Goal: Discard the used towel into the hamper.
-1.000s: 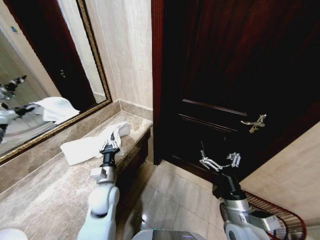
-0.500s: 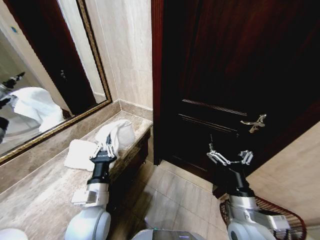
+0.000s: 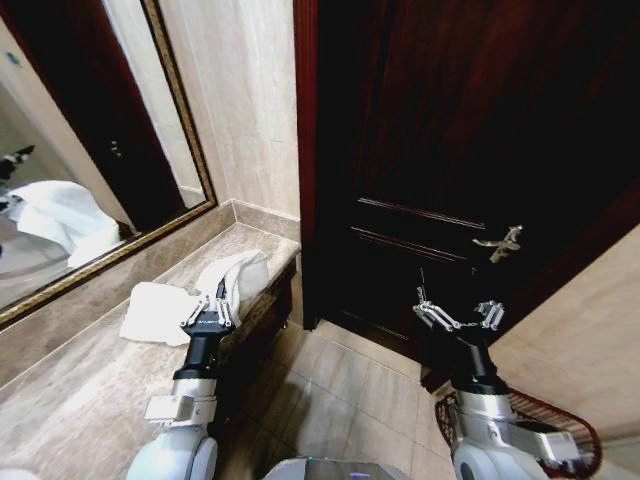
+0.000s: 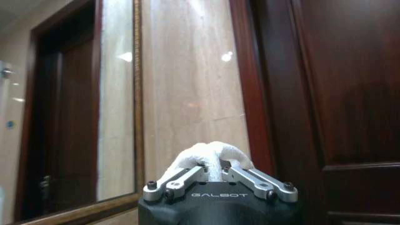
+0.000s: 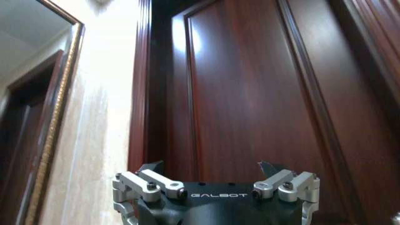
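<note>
The hamper (image 3: 560, 425) sits low on the floor by the right arm. The right end effector (image 3: 460, 315) hangs open, holding nothing. The left end effector (image 3: 212, 318) pinches the white towel (image 3: 235, 275) (part lifted, part on the worktop (image 3: 80, 400)), probably to carry it over.

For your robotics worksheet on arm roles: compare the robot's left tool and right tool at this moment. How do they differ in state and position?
The left tool is shut on the white towel; the right tool is open and holds nothing. The left tool sits over the stone counter beside the mirror; the right tool hangs above the floor before the dark door, just above the hamper. Both point forward and carry the same pronged metal fingers.
</note>
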Motion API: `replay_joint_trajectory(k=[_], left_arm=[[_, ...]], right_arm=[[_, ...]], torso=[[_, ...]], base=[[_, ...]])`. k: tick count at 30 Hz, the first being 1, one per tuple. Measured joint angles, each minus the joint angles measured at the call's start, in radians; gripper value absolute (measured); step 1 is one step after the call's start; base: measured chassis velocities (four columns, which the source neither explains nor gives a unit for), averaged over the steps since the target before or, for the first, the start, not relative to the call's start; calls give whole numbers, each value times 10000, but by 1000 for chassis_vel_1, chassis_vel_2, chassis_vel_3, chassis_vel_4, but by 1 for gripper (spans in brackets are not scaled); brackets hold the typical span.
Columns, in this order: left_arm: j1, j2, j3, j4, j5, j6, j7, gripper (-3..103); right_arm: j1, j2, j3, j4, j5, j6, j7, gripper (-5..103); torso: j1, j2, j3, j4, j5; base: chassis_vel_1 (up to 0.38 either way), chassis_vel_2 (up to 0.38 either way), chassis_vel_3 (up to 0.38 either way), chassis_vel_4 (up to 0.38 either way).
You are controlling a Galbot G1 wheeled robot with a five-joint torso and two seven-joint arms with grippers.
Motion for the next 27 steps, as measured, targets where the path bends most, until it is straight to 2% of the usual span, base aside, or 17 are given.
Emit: replay_joint_trajectory(k=[7, 14, 27], left_arm=[[-87, 0, 21, 15, -39, 34, 100, 3], [-353, 0, 9, 36, -640, 343, 347, 3], [-776, 2, 198, 770, -705, 363, 493, 3]], right_arm=[[-6, -62, 93, -3, 196, -148, -1, 100], [34, -11, 38, -7, 186, -151, -68, 100], [4, -173, 124, -12, 197, -78, -66, 100]], torso=[[-1, 0, 0, 1, 1], [-1, 0, 0, 1, 1], [-3, 1, 0, 0, -1]], base=[[-68, -72, -84, -74], [-107, -103, -88, -108], [-119, -131, -126, -134]])
